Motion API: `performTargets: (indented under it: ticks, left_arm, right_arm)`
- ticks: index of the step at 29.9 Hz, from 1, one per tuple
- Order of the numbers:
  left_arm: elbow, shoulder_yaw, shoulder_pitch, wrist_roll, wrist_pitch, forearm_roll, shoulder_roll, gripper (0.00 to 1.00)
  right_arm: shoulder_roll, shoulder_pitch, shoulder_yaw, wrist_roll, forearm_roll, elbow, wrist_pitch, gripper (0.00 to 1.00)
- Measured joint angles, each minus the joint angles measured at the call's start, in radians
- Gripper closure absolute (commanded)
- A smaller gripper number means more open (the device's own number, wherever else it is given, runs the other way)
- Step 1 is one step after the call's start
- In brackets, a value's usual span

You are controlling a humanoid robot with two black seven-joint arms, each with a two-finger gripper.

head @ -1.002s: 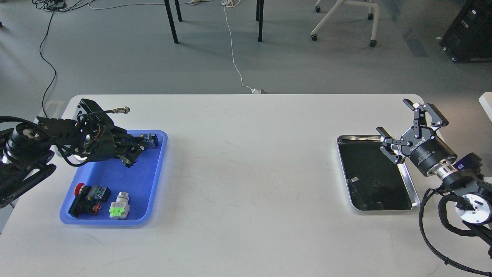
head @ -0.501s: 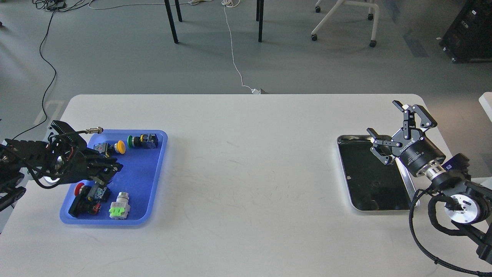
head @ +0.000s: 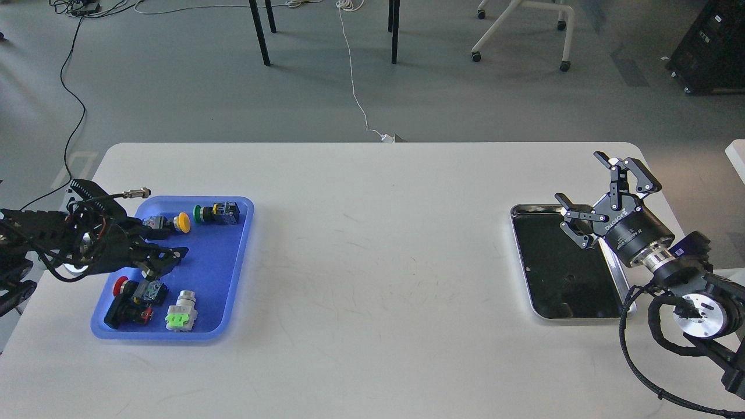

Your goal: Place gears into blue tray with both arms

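The blue tray (head: 218, 273) lies at the table's left, with several coloured-capped push-button switches in it. My left gripper (head: 169, 247) hangs over the tray's left half, pointing right, its jaws apart and nothing visible between them. My right gripper (head: 578, 176) hovers above the far right corner of the steel tray (head: 621, 279), open and empty. I cannot make out the gears in this view, either in the blue tray or against the steel tray's dark inside.
In the blue tray are a yellow-capped switch (head: 182, 222), a green-capped switch (head: 201, 214), a red one (head: 120, 285) and a white one with a green cap (head: 181, 311). Chair and table legs stand on the floor beyond the table.
My left gripper has pulled back from the tray's far end toward the left and nearer edge, uncovering the yellow and green switches. My right gripper shifted slightly left.
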Motion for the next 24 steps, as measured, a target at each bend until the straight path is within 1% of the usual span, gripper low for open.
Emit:
performTargets:
  ticks: [3, 5, 10, 14, 16, 19, 24]
  left_arm:
    - [-0.028, -0.038, -0.012, 0.0, 0.0, -0.022, 0.0, 0.05]
    - [-0.068, -0.064, -0.019, 0.0, -0.003, -0.104, -0.002, 0.04]
    - [-0.205, -0.081, -0.016, 0.0, -0.004, -0.502, -0.014, 0.02]
    - [-0.27, -0.09, 0.01, 0.0, 0.0, -0.882, -0.057, 0.02]
    - [-0.277, -0.128, 0.043, 0.0, 0.001, -1.054, -0.094, 0.02]
    - [-0.276, -0.243, 0.139, 0.0, 0.002, -1.256, -0.161, 0.02]
    - [-0.278, -0.443, 0.294, 0.0, -0.004, -1.368, -0.251, 0.02]
  right_arm:
    - [-0.004, 0.001, 0.0, 0.0, 0.0, 0.001, 0.0, 0.02]
    - [-0.006, 0.003, 0.0, 0.0, 0.0, 0.002, 0.0, 0.02]
    - [-0.01, 0.012, -0.007, 0.0, -0.011, 0.007, 0.0, 0.02]
    - [-0.025, 0.026, -0.011, 0.0, -0.089, 0.034, 0.0, 0.02]
    - [-0.049, 0.034, -0.013, 0.0, -0.15, 0.062, 0.0, 0.02]
    - [-0.095, 0.053, -0.027, 0.0, -0.253, 0.101, 0.0, 0.02]
    - [-0.174, 0.147, -0.124, 0.0, -0.473, 0.131, 0.0, 0.02]
